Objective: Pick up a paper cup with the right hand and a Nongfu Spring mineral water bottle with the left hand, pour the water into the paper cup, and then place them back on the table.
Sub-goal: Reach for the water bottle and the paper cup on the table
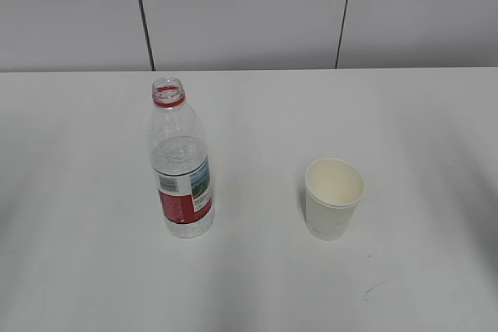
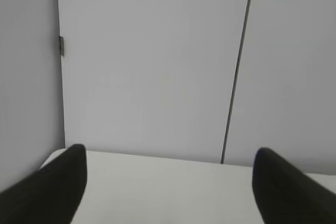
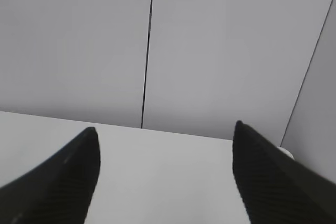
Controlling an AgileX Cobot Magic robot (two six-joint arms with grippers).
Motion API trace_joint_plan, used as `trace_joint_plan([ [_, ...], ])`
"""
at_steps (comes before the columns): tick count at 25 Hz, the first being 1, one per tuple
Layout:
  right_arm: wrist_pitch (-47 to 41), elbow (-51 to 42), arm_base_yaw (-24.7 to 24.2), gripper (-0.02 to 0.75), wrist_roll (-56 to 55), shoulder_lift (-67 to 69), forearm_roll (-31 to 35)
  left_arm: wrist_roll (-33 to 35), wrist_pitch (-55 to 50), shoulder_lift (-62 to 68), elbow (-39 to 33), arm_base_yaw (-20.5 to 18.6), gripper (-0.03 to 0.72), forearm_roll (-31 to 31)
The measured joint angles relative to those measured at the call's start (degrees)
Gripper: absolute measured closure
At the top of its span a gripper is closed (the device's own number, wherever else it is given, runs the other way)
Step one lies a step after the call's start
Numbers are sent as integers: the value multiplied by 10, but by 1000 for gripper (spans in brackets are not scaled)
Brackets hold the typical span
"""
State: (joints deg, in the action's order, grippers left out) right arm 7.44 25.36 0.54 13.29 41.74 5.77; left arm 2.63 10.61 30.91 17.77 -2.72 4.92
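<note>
The capless Nongfu Spring mineral water bottle [image 1: 182,165] stands upright left of centre on the white table [image 1: 93,270], with clear water [image 1: 180,159] inside and a red-and-white label. The white paper cup [image 1: 334,197] stands upright to its right, apart from it. Neither arm appears in the exterior view. My left gripper [image 2: 169,157] is open over bare table, its black fingers [image 2: 58,187] wide apart with nothing between them. My right gripper [image 3: 165,132] is open as well, nothing between its fingers [image 3: 265,177]. Neither wrist view shows the bottle or the cup.
A grey panelled wall [image 1: 249,13] with dark vertical seams rises behind the table's far edge. A small dark scuff mark [image 1: 369,291] lies on the table in front of the cup.
</note>
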Motion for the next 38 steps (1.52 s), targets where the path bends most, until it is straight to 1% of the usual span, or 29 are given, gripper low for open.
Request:
trace_joint_plan([
  [6,70,0,0,156,-30,92,0,-3,55,8,-37,0,114,0],
  [9,104,0,0,156,-46,125,-13,-8,73,38,-38,0,114,0],
  [12,129,0,0,156,-79,152,-78,-18,94,81,-38,16,114,0],
  [17,165,0,0,156,-182,199,-209,-21,148,169,-38,74,114,-21],
  [19,189,0,0,156,-194,211,-237,-21,163,201,-38,94,114,-27],
  [22,205,0,0,156,-198,227,-250,-21,191,242,-38,110,114,-29],
  [25,218,-3,0,156,-200,243,-259,-21,225,276,-38,112,114,-39],
  [30,288,-18,0,156,-201,265,-289,-21,276,303,-38,113,114,-55],
  [35,298,-23,0,156,-201,285,-302,-26,283,318,-38,113,114,-59],
  [38,312,-39,0,156,-201,303,-313,-30,283,329,-38,113,114,-74],
])
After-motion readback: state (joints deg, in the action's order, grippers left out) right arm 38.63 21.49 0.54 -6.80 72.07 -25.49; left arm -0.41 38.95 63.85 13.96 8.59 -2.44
